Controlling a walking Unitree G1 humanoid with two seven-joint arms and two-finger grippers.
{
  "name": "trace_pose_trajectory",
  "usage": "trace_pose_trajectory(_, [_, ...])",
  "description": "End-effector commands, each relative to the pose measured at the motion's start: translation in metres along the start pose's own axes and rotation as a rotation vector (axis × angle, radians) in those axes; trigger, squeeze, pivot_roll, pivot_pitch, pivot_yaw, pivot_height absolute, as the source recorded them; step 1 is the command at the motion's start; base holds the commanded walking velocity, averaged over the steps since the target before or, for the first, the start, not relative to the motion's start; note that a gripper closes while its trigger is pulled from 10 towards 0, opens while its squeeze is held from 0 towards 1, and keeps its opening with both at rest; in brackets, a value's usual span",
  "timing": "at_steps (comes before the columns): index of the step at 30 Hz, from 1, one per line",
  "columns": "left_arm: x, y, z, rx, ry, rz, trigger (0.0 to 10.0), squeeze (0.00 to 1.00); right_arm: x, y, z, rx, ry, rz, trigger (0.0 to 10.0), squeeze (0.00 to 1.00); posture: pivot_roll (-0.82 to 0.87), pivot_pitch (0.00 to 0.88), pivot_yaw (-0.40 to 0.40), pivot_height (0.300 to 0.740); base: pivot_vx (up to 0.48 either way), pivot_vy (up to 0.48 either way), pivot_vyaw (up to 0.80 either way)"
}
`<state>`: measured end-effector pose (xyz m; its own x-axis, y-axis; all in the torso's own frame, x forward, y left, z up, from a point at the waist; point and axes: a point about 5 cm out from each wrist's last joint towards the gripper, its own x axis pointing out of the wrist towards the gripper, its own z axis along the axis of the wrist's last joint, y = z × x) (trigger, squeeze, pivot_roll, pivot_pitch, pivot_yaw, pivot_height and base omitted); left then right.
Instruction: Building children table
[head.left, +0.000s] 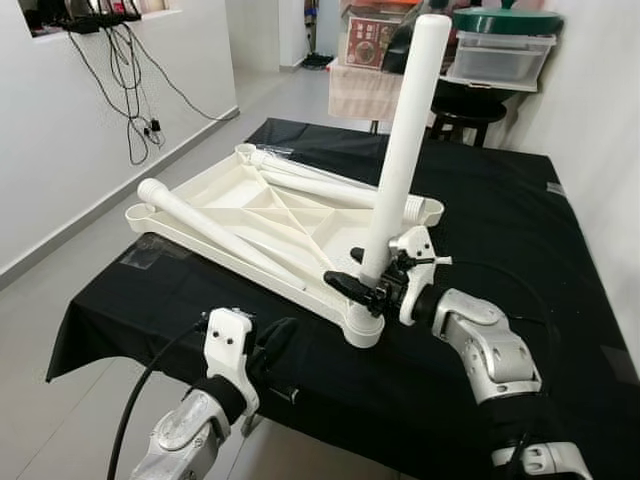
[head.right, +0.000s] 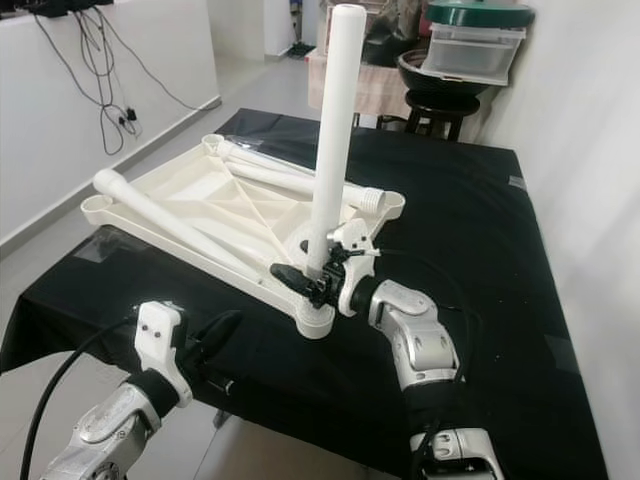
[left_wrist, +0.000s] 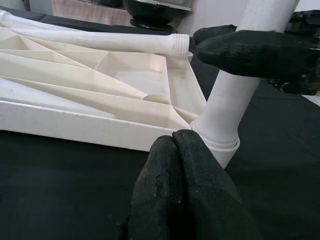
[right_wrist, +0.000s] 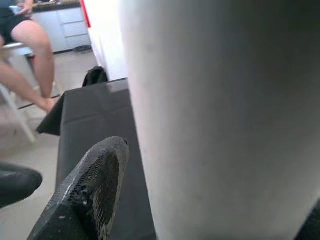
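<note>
You have the white leg (head.left: 405, 140) standing nearly upright in the corner socket (head.left: 363, 325) of the upturned tabletop (head.left: 230, 205), which lies upside down on the black-covered surface (head.left: 500, 220) with its near corner close to the front edge. Your right pincer (head.left: 372, 283) is closed around the leg low down, just above the socket, and that is the grip everything depends on. The leg leans a little, so if you turn or press it while it is off the socket's line, the thread could cross and jam, or the leg could pop free and tip over. The grip sits far below the leg's tall top, so a slip of the black fingers (right_wrist: 85, 190) on the smooth plastic would let it swing. Your left pincer (left_wrist: 185, 150) has its two fingers pressed together with nothing between them, tips some way short of the socket; from there it is bracing nothing, and a push could slide the light tabletop across the cloth, or nudge the corner toward the edge. Three more legs lie loose on the tabletop: one (head.left: 230, 235) running diagonally across it and two (head.left: 330, 185) along the far side, one with its threaded end near the standing leg. Any jolt to the tabletop may roll them off onto the floor. A person's legs (right_wrist: 30, 55) show beyond the surface in the right wrist view, so mind a falling leg in that direction.
</note>
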<state>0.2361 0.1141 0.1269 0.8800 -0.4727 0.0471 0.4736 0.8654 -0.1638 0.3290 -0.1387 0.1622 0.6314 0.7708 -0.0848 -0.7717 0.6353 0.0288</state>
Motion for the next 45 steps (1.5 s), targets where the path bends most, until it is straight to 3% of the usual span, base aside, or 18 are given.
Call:
trace_pose_trajectory(1, [-0.002,0.001,-0.005,0.001,0.023,0.008,10.0,0.00,0.007,0.017,-0.003,-0.012,0.027,0.167,10.0,0.00,0.04,0.000,-0.050,0.740,0.000,0.000,0.00])
trace_pose_trajectory(8, [-0.002,0.000,-0.005,0.002,0.024,0.006,10.0,0.00,0.006,0.028,-0.020,0.013,0.084,0.287,10.0,0.00,0.05,0.000,-0.048,0.740,0.000,0.000,0.00])
trace_pose_trajectory(9, [-0.002,0.000,-0.005,0.002,0.024,0.007,10.0,0.00,0.006,0.028,-0.022,0.017,0.086,0.297,4.0,0.00,0.05,0.000,-0.050,0.740,0.000,0.000,0.00])
trace_pose_trajectory(10, [-0.002,0.000,-0.004,0.003,0.023,0.007,10.0,0.00,0.005,0.027,-0.025,0.020,0.087,0.290,0.0,0.00,0.05,0.000,-0.050,0.740,0.000,0.000,0.00])
trace_pose_trajectory(20, [-0.003,-0.001,-0.005,-0.001,0.022,0.007,10.0,0.00,-0.006,0.021,-0.038,0.065,0.106,0.155,0.0,0.00,0.03,0.000,-0.048,0.740,0.000,0.000,0.00])
trace_pose_trajectory(22, [-0.004,-0.001,-0.005,-0.001,0.023,0.007,10.0,0.00,-0.013,0.006,-0.056,0.052,0.216,-0.234,0.0,0.00,0.03,0.000,-0.057,0.740,0.000,0.000,0.00])
trace_pose_trajectory(23, [-0.004,-0.001,-0.005,-0.001,0.023,0.007,10.0,0.00,-0.013,0.006,-0.056,0.052,0.216,-0.234,0.0,0.00,0.03,0.000,-0.057,0.740,0.000,0.000,0.00])
trace_pose_trajectory(25, [-0.005,-0.001,-0.005,0.000,0.025,0.006,10.0,0.00,-0.049,-0.012,-0.062,0.048,0.266,-0.783,0.0,0.00,0.04,0.000,-0.073,0.740,0.000,0.000,0.00])
trace_pose_trajectory(27, [-0.006,0.000,-0.005,0.001,0.025,0.007,10.0,0.00,-0.060,-0.012,-0.059,0.041,0.259,-0.886,0.0,0.00,0.03,0.000,-0.064,0.740,0.000,0.000,0.00])
trace_pose_trajectory(34, [-0.006,0.000,-0.005,0.000,0.026,0.006,10.0,0.00,-0.066,-0.014,-0.056,0.027,0.241,-0.914,0.0,0.00,0.03,0.000,-0.063,0.740,0.000,0.000,0.00])
trace_pose_trajectory(38, [-0.005,0.000,-0.005,0.001,0.026,0.007,10.0,0.00,-0.051,-0.023,-0.047,-0.005,0.205,-0.910,0.0,0.00,0.04,0.000,-0.056,0.740,0.000,0.000,0.00])
trace_pose_trajectory(39, [-0.005,0.001,-0.005,0.002,0.026,0.008,10.0,0.00,-0.044,-0.022,-0.044,-0.010,0.204,-0.878,4.7,0.00,0.04,0.000,-0.055,0.740,0.000,0.000,0.00])
trace_pose_trajectory(40, [-0.005,0.001,-0.005,0.002,0.026,0.008,10.0,0.00,-0.044,-0.022,-0.044,-0.010,0.204,-0.878,4.7,0.00,0.04,0.000,-0.055,0.740,0.000,0.000,0.00])
trace_pose_trajectory(41, [-0.005,0.001,-0.005,0.002,0.026,0.008,10.0,0.00,-0.039,-0.019,-0.043,-0.009,0.211,-0.850,10.0,0.00,0.03,0.000,-0.054,0.740,0.000,0.000,0.00])
trace_pose_trajectory(42, [-0.005,0.001,-0.005,0.002,0.026,0.008,10.0,0.00,-0.039,-0.019,-0.043,-0.009,0.211,-0.850,10.0,0.00,0.03,0.000,-0.054,0.740,0.000,0.000,0.00])
trace_pose_trajectory(43, [-0.004,0.001,-0.004,0.002,0.026,0.008,10.0,0.00,-0.030,-0.014,-0.041,0.004,0.191,-0.776,10.0,0.71,0.03,0.000,-0.053,0.740,0.000,0.000,0.00])
trace_pose_trajectory(44, [-0.004,0.001,-0.004,0.002,0.026,0.008,10.0,0.00,-0.021,-0.010,-0.034,0.039,0.142,-0.701,10.0,1.00,0.04,0.000,-0.053,0.740,0.000,0.000,0.00])
trace_pose_trajectory(45, [-0.004,0.001,-0.004,0.002,0.026,0.008,10.0,0.00,-0.021,-0.010,-0.034,0.039,0.142,-0.701,10.0,1.00,0.04,0.000,-0.053,0.740,0.000,0.000,0.00])
